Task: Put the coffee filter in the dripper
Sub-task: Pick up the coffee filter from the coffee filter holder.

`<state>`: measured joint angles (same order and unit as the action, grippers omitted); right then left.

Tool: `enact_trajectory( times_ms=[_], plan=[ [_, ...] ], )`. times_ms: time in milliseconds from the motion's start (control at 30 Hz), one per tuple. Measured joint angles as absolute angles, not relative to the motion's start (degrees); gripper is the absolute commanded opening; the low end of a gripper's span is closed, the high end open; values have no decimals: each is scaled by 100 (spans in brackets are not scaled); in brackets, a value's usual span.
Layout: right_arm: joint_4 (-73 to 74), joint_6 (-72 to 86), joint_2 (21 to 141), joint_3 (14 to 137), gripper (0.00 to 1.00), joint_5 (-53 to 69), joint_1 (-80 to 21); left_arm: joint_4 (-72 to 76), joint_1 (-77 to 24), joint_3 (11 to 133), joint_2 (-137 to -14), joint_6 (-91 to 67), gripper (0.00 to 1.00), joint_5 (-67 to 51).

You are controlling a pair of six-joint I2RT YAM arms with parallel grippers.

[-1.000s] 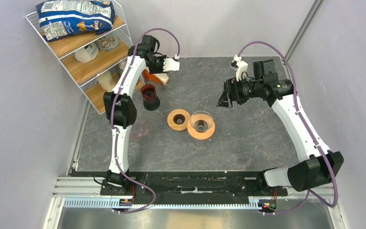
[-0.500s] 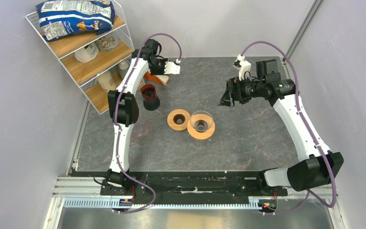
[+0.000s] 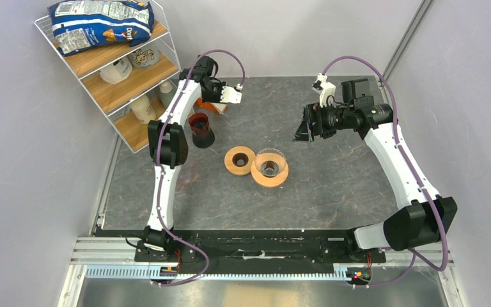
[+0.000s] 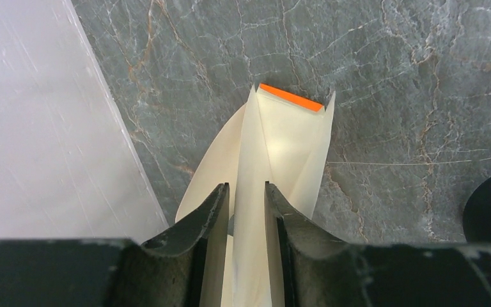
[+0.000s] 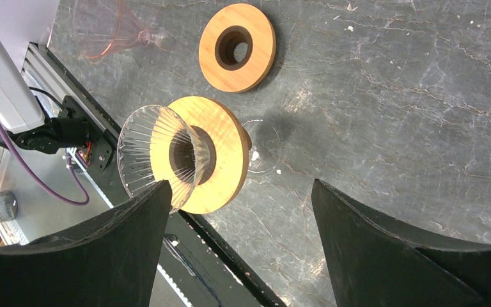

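In the left wrist view, my left gripper (image 4: 247,188) is closing on the coffee filter (image 4: 281,141), a cream paper fold in the narrow gap between the jaws. More cream paper fans out on both sides, and the packet's orange edge (image 4: 291,98) shows at the far end. From above, this gripper (image 3: 210,105) is at the table's back left, by the shelf. The dripper (image 3: 269,167), clear ribbed glass in a wooden collar, stands mid-table. My right gripper (image 3: 302,131) hangs open above and to the right of the dripper (image 5: 156,153), with nothing between its fingers.
A bare wooden ring (image 3: 240,160) lies touching the dripper's left side. A dark cup (image 3: 200,130) stands in front of the left gripper. A wire shelf (image 3: 112,70) holding a chip bag and jars fills the back left corner. A pink funnel (image 5: 105,25) shows in the right wrist view.
The left arm has lowered its gripper and drawn its wrist a little toward the front, jaws narrowing slightly on the paper. The right arm shifted slightly; its jaws stayed wide.
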<state>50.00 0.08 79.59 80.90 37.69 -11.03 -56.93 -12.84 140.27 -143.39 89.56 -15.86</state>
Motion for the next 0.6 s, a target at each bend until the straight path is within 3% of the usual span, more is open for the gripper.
enact_trajectory(
  times_ms=[300,600],
  plan=[
    [4998,102,7970,8090,88,3769,-1059,-5680,-1282,14156,-14462,9061,28,-1476],
    [4995,167,8023,8090,88,3771,-1026,-5673,-1282,14171,-14477,9188,9,-1347]
  ],
)
